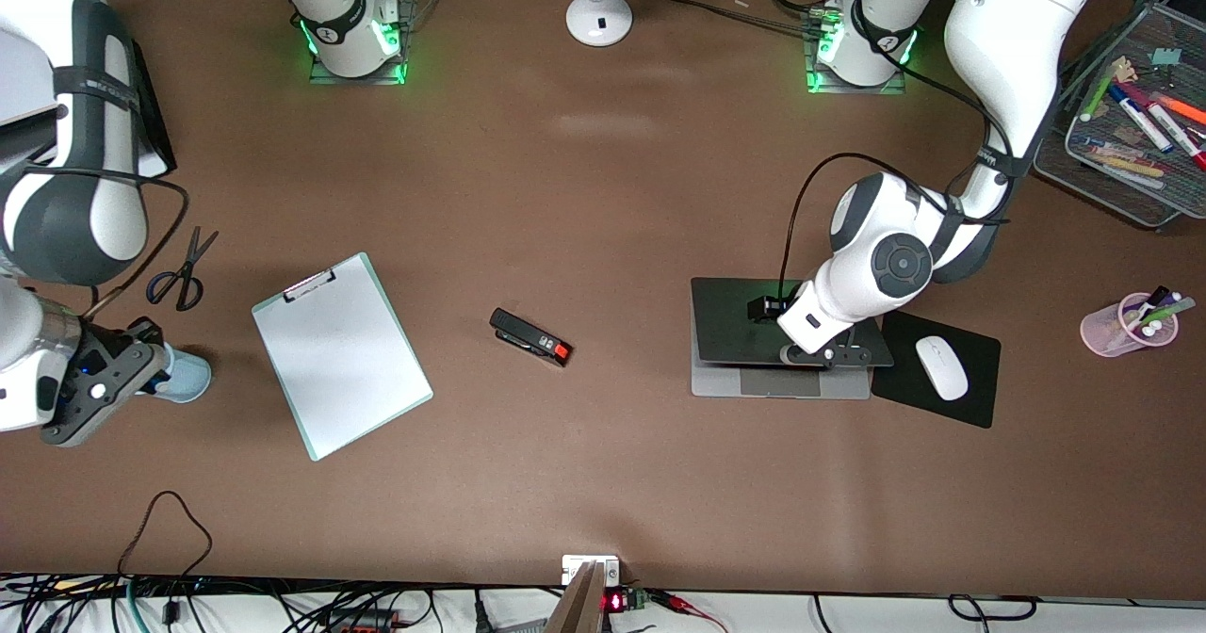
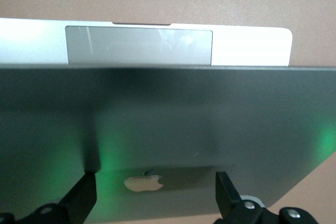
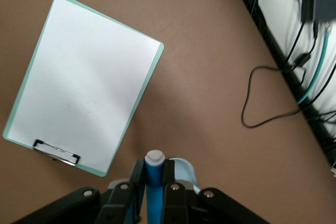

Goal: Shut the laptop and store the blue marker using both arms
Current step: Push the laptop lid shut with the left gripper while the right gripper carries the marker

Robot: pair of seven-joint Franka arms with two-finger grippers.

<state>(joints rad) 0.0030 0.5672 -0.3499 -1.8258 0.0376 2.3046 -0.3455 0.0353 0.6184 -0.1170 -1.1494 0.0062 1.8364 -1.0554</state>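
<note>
Brown table (image 1: 603, 190) | silver-grey laptop (image 2: 157, 114) lid nearly down under spread-fingered left gripper (image 2: 152, 198) | right gripper (image 3: 154, 182) clamps slim blue marker (image 3: 154, 179) over the table, unstored.

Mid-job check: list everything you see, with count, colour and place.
laptop: one, silver-grey, lid partly lowered, toward the left arm's end
mouse pad: one, black, beside the laptop
mouse: one, white, on the pad
stapler: one, black, mid-table
clipboard: one, white, green-edged
scissors: one, black
cup of pens: one, pink
mesh tray: one, holds markers
blue marker: one, in the right gripper
left gripper: open, on the lid
right gripper: shut on the marker, over the table's right-arm end
</note>
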